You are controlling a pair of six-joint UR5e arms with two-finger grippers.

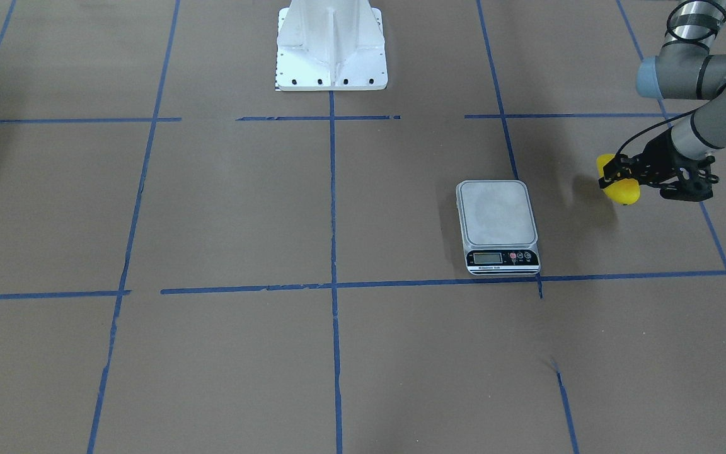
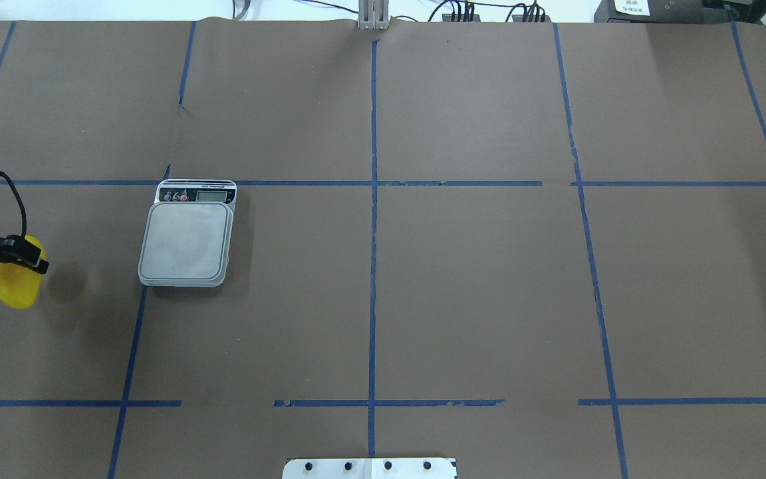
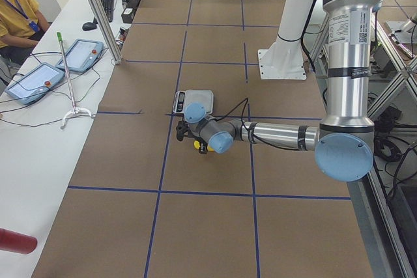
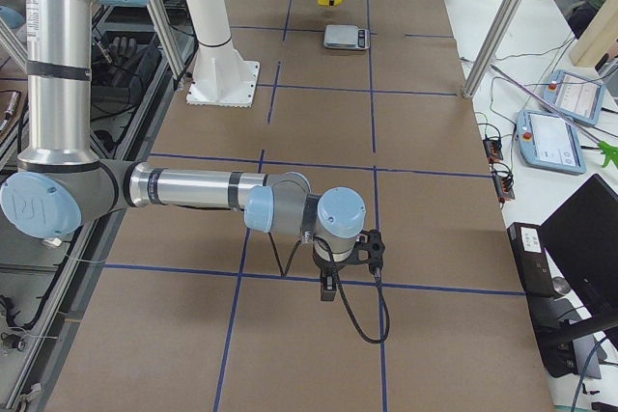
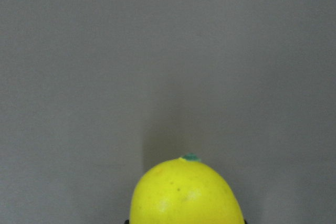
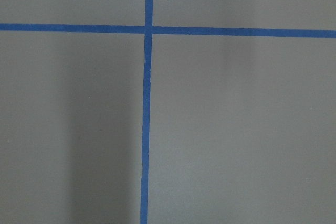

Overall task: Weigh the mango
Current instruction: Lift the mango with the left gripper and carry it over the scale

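Note:
The mango is bright yellow and is held above the brown table, with its shadow on the paper below. My left gripper is shut on it at the table's left end. The mango hangs to the left of the scale, apart from it. The scale has a bare grey platform and a small display. The left wrist view shows the mango's tip over plain paper. My right gripper shows only in the exterior right view, low over the table; it is open.
The white robot base stands at the table's middle rear. Blue tape lines grid the brown paper. Tablets and cables lie on the white side table, where an operator sits.

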